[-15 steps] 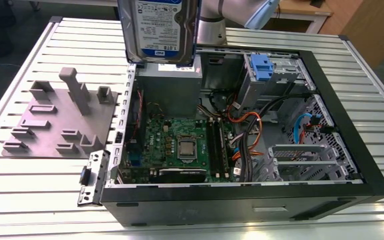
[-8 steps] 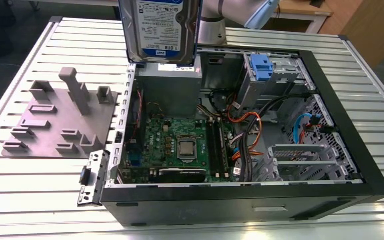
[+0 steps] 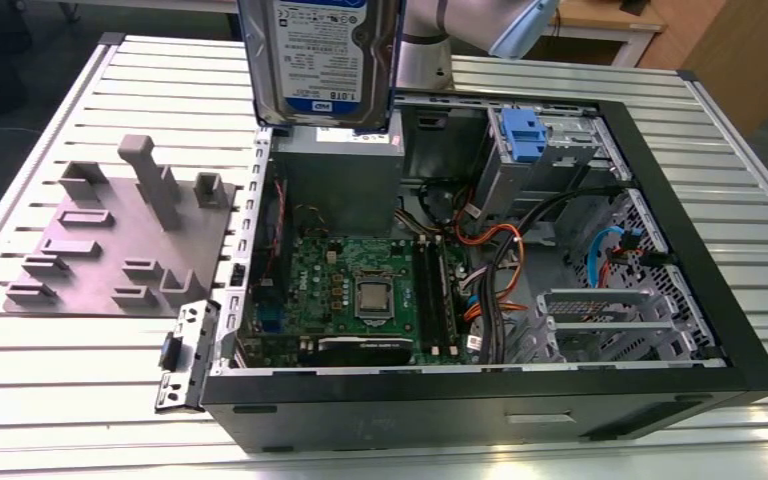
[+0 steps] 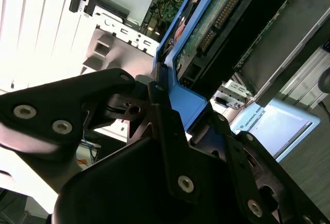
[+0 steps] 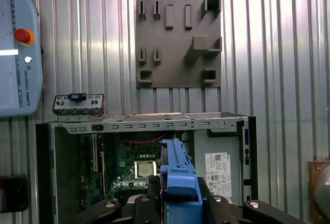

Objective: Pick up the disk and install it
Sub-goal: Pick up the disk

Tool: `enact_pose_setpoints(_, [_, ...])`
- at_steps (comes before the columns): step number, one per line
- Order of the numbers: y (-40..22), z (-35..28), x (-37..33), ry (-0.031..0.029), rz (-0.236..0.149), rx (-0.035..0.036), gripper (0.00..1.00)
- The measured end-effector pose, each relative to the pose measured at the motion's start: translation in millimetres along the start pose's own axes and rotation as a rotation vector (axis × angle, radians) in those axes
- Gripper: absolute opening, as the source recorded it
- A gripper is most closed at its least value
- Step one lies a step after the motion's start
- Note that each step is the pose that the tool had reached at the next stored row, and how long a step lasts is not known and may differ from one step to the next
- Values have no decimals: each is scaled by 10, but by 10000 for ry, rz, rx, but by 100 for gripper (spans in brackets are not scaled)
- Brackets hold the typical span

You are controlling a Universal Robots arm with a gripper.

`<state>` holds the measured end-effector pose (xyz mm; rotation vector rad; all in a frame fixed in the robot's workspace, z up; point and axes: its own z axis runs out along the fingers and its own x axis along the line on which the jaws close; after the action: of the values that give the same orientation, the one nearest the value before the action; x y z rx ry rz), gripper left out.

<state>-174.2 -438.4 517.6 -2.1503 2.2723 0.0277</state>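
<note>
You're in robotics lab or workshop: slatted aluminium bench [image 3: 77,380], open computer case [image 3: 704,250] on it, grey fixture plate [image 3: 104,250] at exterior view's left of case, teach pendant [image 5: 18,53] with red stop button [image 5: 22,35], wooden furniture [image 3: 704,40] at far edge.

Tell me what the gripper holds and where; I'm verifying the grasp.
The disk, pinched by the gripper across its blue-railed end.
</note>
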Motion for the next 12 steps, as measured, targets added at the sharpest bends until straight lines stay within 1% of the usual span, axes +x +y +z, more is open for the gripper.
enact_pose_setpoints(4, [-13, 0, 0, 0, 0, 1, 36])
enact_pose_setpoints(7, [-36, 0, -2, 1, 0, 0, 36])
enact_pose_setpoints(12, [-113, 0, -6, -1, 0, 1, 36])
